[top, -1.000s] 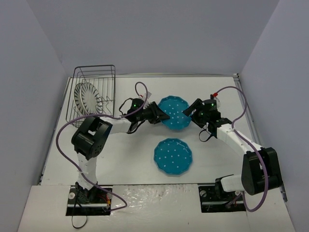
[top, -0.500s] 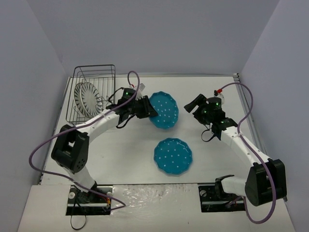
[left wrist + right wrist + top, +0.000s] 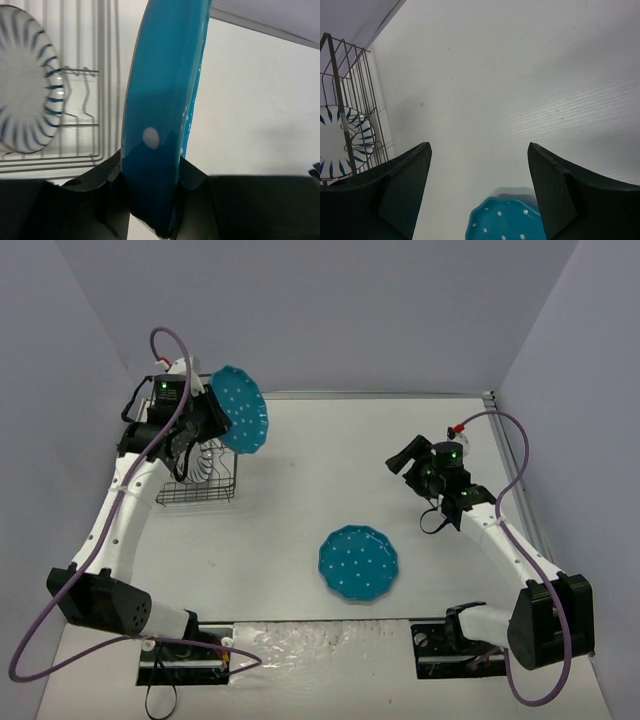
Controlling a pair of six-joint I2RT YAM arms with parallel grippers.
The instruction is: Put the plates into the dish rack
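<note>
L arm: left end effector is clamped on the rim of a teal plate, w/ white dots. In the wrist view one finger sits on each face, and the plate runs edge-on up from the left end effector. The plate is off the desk, tilted near upright, dotted face toward the room's right side in the top view. It's raised by the dish rack, at its right wall. It's not down between the wires; can't tell if it's right over the rim or just beside it.

Dish rack: black wire, far-left corner of the desk. It holds striped plates, white w/ dark radial stripes, standing on edge. The arm mostly hides them from above. The L wrist cam shows one left of the held plate, and the R wrist cam shows one in the rack.

R arm: right end effector is over the desk's right half, well apart from the rack. Its jaws stand wide open w/ nothing between them, only bare desk.

The second teal plate lies flat, face up, near desk centre toward the front. Nothing touches it, and its far rim shows at the bottom of the R wrist view.
</note>
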